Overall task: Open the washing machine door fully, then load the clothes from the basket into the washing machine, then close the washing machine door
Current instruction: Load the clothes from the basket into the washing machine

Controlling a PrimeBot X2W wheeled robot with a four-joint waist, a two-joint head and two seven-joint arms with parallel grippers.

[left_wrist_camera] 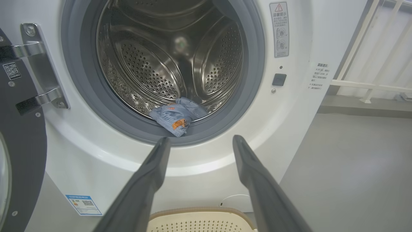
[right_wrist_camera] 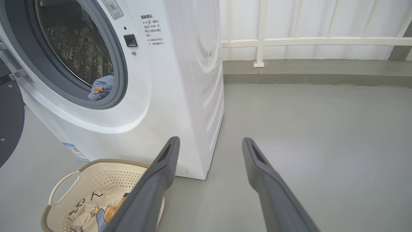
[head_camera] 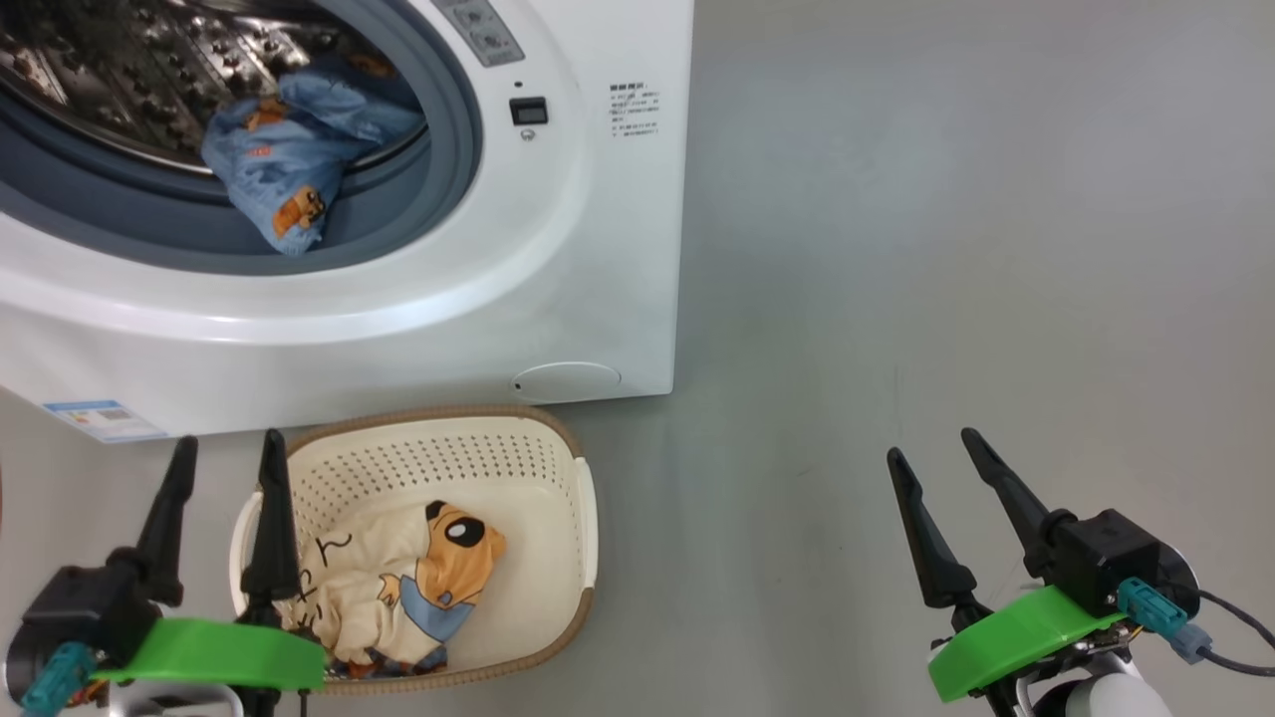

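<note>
Now blue cloth (head_camera: pixel 284 164) lies in the drum (head_camera: pixel 120 70), cream cloth (head_camera: pixel 398 588) in the basket (head_camera: pixel 558 468); left claw (head_camera: pixel 228 441) and right claw (head_camera: pixel 931 445) gape

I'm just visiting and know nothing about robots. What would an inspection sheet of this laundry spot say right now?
Surface: grey floor, smooth.
Job's things: washing machine with door swung open; blue cloth at the drum's mouth; cream cloth in the basket before the machine.
Clutter: nothing seen.
Hands: left hand open, beside the basket; right hand open over floor; both empty.
Cables: dark cable at the right wrist.
Surroundings: white railing beyond the machine.
</note>
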